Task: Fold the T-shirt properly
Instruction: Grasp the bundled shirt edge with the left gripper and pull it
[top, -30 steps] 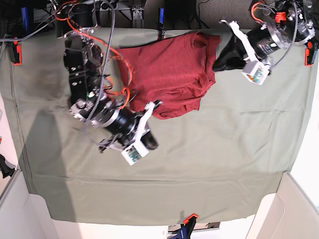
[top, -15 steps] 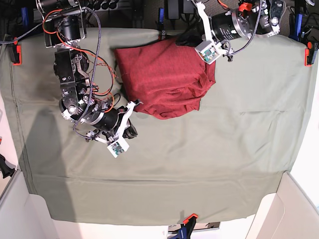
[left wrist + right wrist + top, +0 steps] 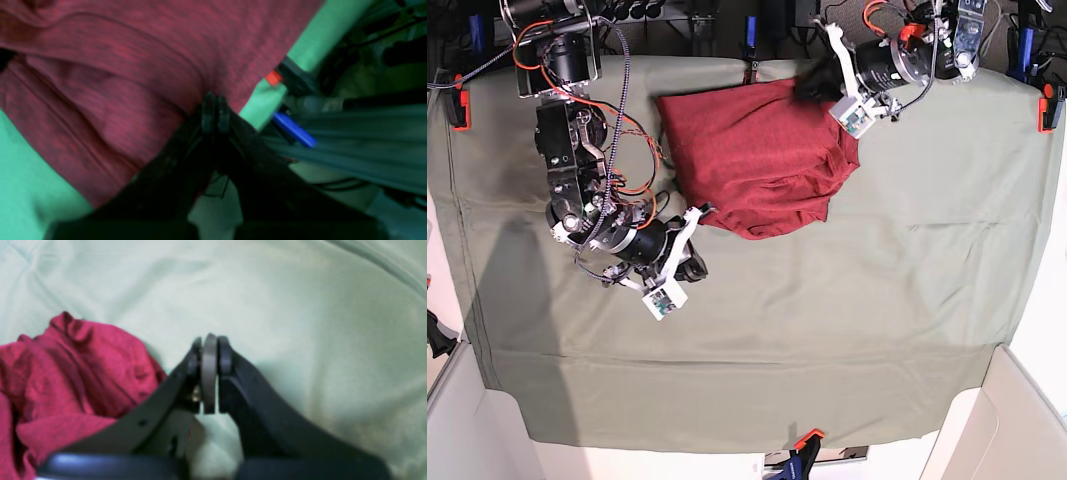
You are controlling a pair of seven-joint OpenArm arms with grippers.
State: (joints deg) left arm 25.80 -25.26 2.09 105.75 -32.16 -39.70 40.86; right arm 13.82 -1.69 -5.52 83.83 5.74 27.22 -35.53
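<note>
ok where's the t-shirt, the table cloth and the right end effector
T-shirt (image 3: 757, 150), base view, middle of the bundled red fabric
table cloth (image 3: 877, 300), base view, bare green stretch
right end effector (image 3: 209, 350), right wrist view, shut fingertips

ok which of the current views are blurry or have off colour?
Left wrist: motion-smeared, especially the clutter on the right; strong green cast on the table cloth, T-shirt dim. Right wrist: soft focus throughout, right gripper blurred, colours natural. Base: sharp, evenly lit, with a soft arm shadow at left.
</note>
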